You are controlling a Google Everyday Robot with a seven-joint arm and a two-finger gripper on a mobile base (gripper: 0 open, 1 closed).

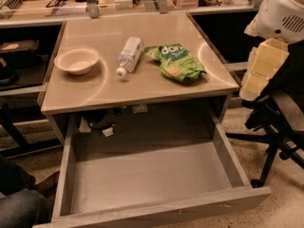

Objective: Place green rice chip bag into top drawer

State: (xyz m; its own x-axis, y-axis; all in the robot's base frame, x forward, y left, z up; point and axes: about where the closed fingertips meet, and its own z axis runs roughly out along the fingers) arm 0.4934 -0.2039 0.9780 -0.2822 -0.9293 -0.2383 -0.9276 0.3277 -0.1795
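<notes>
The green rice chip bag (pixel 176 61) lies flat on the right half of the beige tabletop (pixel 142 91), its white lettering facing up. The top drawer (pixel 152 175) is pulled fully open below the tabletop, and its grey wood-grain inside holds a black cable with a white tag at the back left. My gripper is in view. Its white wrist and open cream fingers show at the right edge, beside the table's right side and apart from the bag.
A clear plastic water bottle (pixel 129 55) lies just left of the bag. A white bowl (pixel 76 60) sits at the table's left. A black chair base (pixel 273 132) stands right of the drawer. Cluttered shelves run along the back. A person's leg (pixel 19 203) is at bottom left.
</notes>
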